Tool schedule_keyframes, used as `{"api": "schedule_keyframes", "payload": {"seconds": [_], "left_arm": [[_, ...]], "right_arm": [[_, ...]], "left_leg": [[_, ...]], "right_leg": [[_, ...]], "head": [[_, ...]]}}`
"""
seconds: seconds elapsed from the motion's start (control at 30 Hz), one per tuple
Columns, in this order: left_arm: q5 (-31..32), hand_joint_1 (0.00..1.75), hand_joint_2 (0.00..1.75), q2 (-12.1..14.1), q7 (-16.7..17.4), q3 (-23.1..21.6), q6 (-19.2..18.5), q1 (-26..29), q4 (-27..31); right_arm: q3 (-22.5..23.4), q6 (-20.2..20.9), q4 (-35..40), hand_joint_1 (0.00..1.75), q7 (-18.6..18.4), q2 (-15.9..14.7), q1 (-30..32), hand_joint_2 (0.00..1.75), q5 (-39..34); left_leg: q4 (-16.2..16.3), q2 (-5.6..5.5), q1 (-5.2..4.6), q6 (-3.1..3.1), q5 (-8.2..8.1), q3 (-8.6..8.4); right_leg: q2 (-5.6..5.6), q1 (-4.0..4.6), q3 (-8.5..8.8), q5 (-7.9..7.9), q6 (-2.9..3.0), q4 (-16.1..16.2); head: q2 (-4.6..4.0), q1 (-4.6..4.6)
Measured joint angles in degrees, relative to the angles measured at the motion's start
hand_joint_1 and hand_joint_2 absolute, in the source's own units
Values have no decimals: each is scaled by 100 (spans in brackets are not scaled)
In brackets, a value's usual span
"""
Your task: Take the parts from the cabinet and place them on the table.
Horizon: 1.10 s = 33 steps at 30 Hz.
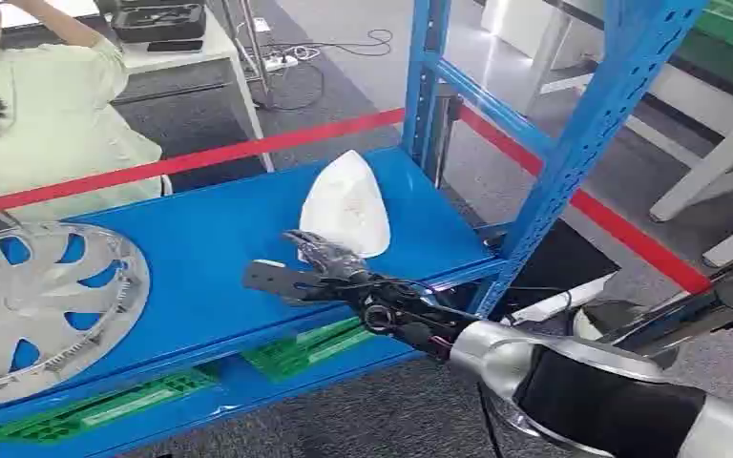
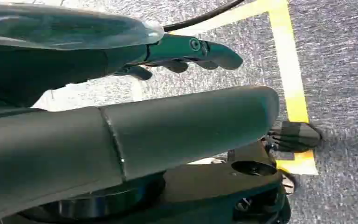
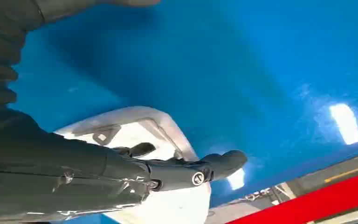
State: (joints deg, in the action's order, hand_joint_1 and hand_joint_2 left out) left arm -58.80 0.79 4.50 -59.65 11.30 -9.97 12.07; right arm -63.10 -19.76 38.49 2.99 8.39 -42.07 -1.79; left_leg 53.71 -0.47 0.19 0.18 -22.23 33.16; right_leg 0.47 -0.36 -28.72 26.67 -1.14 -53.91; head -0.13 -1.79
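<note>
Reaching hand: right hand point(image 1: 307, 270), fingers apart, holding nothing, at the part's near wide end.
White part point(image 1: 345, 205): on blue shelf point(image 1: 200, 248); long axis front-to-back, narrow tip pointing away.

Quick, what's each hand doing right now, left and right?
Left hand: open, holding nothing, hanging over the floor.
Right hand: open, fingers extended by the white part on the blue shelf, not gripping it.

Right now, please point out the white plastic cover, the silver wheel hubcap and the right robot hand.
white plastic cover point(image 1: 345, 203), head view, upper face.
silver wheel hubcap point(image 1: 33, 296), head view, centre.
right robot hand point(image 1: 310, 270), head view, middle.
</note>
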Motion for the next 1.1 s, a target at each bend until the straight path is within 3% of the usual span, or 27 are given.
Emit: {"api": "schedule_keyframes", "payload": {"seconds": [0.37, 1.1], "left_arm": [[-63, 0, 0, 7, -77, 0, -31, 49, 0], [-135, 0, 0, 7, -85, 0, -33, 79, 0]], "right_arm": [[26, -98, 278, 0, -459, -249, -11, 175, 687], [146, 20, 634, 0, -527, -536, 86, 175, 730]], "left_leg": [[1, 3, 0, 0, 0, 0], [1, 4, 0, 0, 0, 0]], "right_leg": [[4, -1, -3, 0, 0, 0], [5, -1, -3, 0, 0, 0]], "head": [[0, 2], [0, 0]]}}
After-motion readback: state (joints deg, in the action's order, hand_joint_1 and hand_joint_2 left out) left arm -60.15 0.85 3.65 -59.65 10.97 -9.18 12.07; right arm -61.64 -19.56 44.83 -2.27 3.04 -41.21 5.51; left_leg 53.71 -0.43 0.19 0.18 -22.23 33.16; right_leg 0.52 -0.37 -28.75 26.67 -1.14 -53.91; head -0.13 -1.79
